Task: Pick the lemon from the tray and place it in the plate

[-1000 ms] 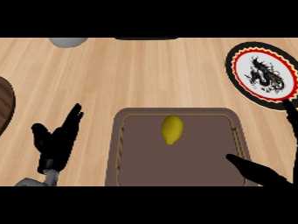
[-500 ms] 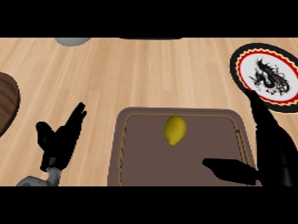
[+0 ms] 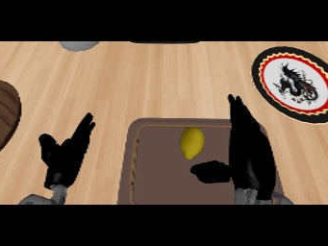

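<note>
You're in the approach step: lemon (image 3: 191, 142) lies untouched on the tray (image 3: 159, 173), centre-near. R hand (image 3: 248, 149) is just right of it, fingers (image 3: 239, 115) straight and spread from the thumb, holding nothing. Next you need to slide left and curl round the lemon, then lift toward the plate (image 3: 297, 84), far right. L hand (image 3: 65, 153) rests open on the counter (image 3: 159, 77), left of the tray.

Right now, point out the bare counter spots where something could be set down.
Bare wood runs between the tray and the plate, and from the left hand up to the grey object. The tray is crowded: lemon with the right hand beside it.
</note>
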